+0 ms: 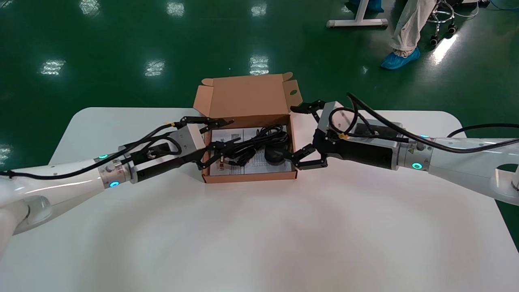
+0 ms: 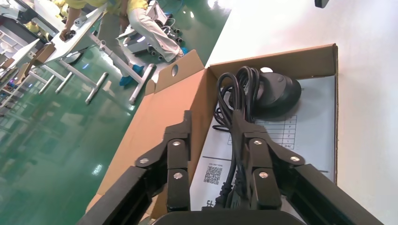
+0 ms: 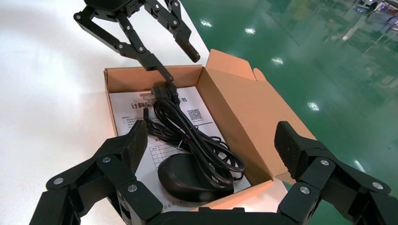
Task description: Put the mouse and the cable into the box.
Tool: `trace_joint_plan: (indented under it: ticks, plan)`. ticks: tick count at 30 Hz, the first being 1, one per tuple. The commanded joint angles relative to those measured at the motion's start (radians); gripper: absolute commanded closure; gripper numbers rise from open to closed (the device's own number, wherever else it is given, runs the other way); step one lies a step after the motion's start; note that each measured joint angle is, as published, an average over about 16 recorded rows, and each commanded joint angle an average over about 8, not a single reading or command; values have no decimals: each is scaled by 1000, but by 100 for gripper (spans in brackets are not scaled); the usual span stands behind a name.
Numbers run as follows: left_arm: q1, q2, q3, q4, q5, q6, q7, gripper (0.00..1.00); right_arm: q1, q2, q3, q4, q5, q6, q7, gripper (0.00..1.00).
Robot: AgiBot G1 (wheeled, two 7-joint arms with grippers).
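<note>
Box [image 1: 251, 177] stands open at centre frame on the white tabletop [image 1: 259, 235], lid raised. Mouse [image 1: 275, 155] lies inside at the box's right end, on a printed sheet [image 1: 263, 167]. Coiled cable [image 1: 251, 145] lies inside too, touching the mouse. Left hand [image 1: 232, 130] is at the box's left end, fingers slightly apart, one finger reaching the cable's plug end. Right hand [image 1: 291, 132] is at the box's right edge, fingers spread wide.

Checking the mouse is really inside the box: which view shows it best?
The right wrist view: the mouse lies in the box, cable draped over it. The left wrist view shows it partly behind the cable; the head view, only a small dark shape.
</note>
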Motion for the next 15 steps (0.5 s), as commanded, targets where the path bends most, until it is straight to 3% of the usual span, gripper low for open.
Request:
trace_joint_plan:
  ticks: [1,7,15]
  plan:
    - [0,-2,-6,2,-8,-3,-10,0,2,1,-1,1,-2,0,-1,0]
    - [28,-27,-79,6,-108,-3,-25,0,8,7,67,-27,97,6,49,0]
    - [45,-43,-95,-13,-137,14,-29,0,-19,38,121,19,188,-14,124,0]
